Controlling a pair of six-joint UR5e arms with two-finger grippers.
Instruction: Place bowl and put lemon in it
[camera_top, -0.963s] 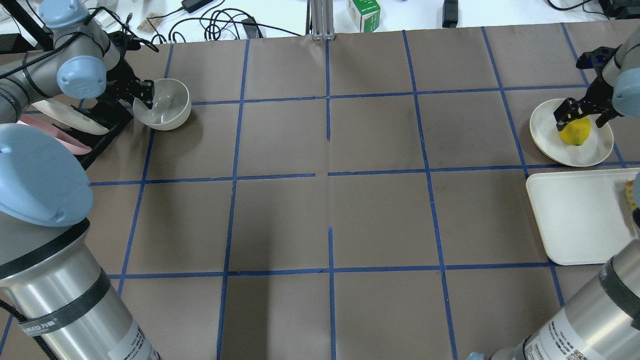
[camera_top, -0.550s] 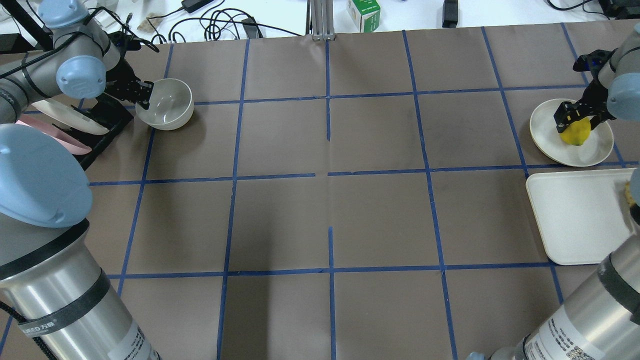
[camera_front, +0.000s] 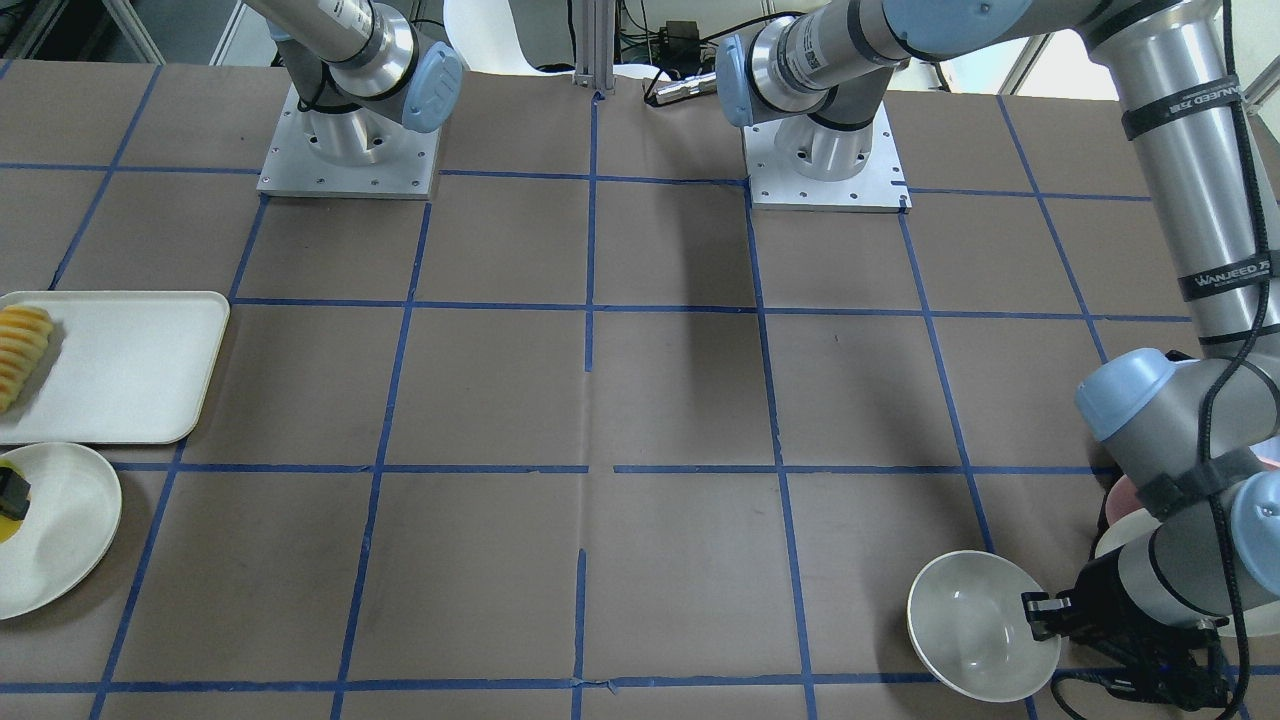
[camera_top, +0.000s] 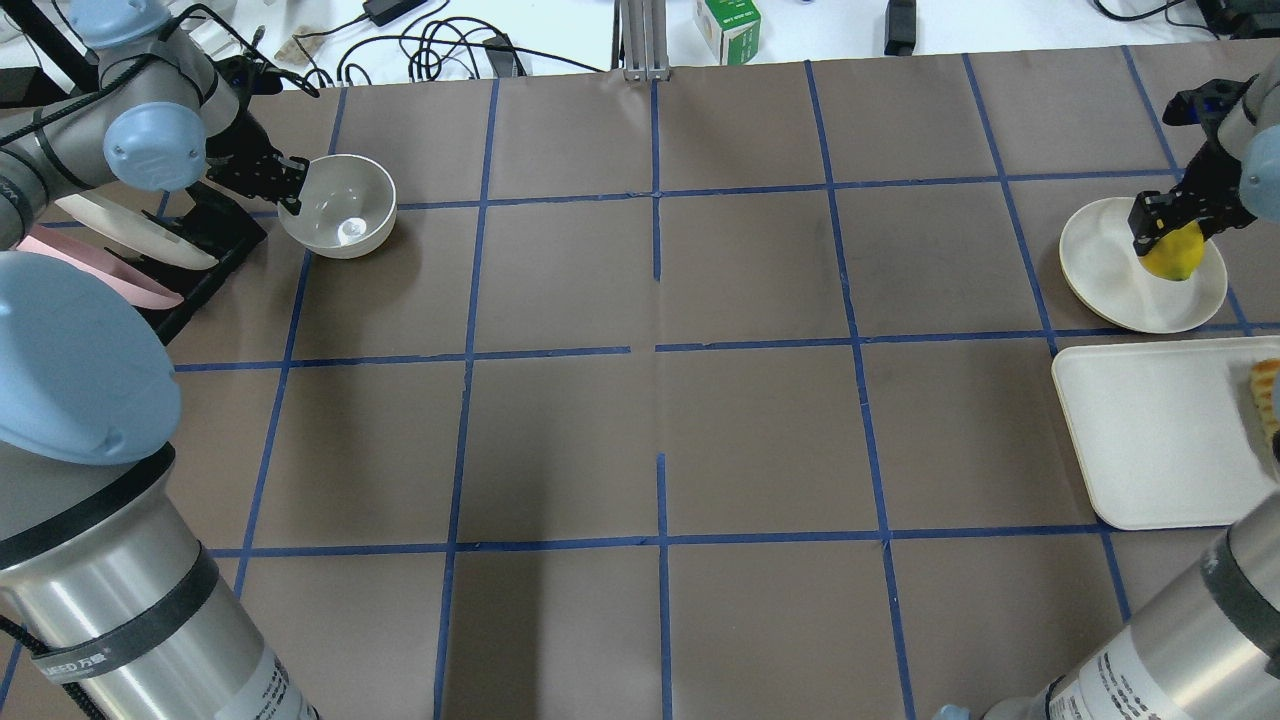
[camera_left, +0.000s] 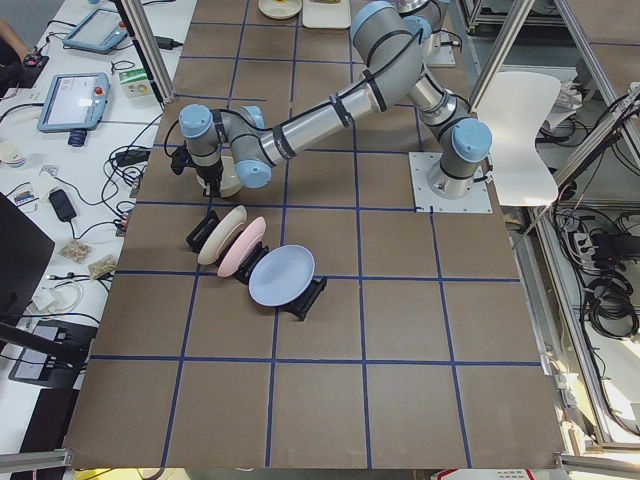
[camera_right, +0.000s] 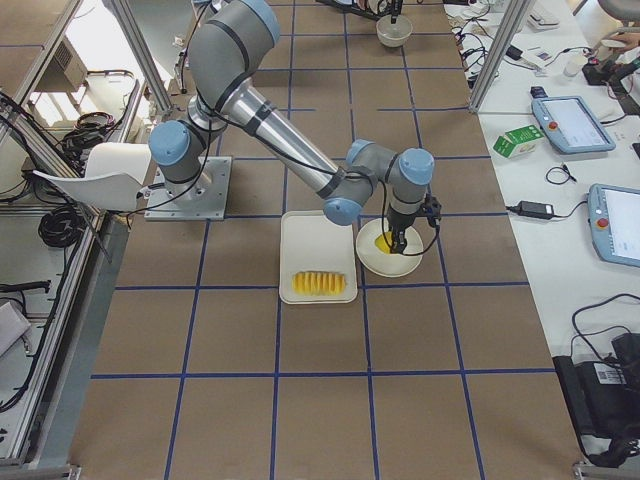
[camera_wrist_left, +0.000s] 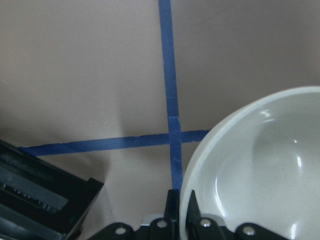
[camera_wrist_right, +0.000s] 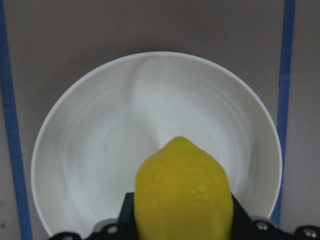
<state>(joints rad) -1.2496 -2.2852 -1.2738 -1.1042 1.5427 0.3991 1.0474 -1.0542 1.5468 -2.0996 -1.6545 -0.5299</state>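
Note:
The off-white bowl (camera_top: 340, 205) is at the far left of the table, next to the plate rack. My left gripper (camera_top: 292, 186) is shut on its rim, one finger inside and one outside, as the left wrist view shows (camera_wrist_left: 260, 165). In the front view the bowl (camera_front: 975, 625) tilts slightly. I cannot tell whether it touches the table. My right gripper (camera_top: 1168, 222) is shut on the yellow lemon (camera_top: 1176, 258) just above the shallow plate (camera_top: 1110, 280). The right wrist view shows the lemon (camera_wrist_right: 182, 192) between the jaws, over the plate (camera_wrist_right: 110, 135).
A black rack (camera_top: 200, 250) holds upright plates, off-white (camera_left: 222, 235), pink (camera_left: 243, 248) and blue (camera_left: 282, 276), beside the bowl. A white tray (camera_top: 1150, 440) with sliced pale-orange food (camera_front: 22, 340) lies beside the lemon's plate. Cables and a small box (camera_top: 728, 28) lie past the far edge.
The right gripper closed on the lemon and raised it off the plate. The left gripper carried the bowl a little to the right.

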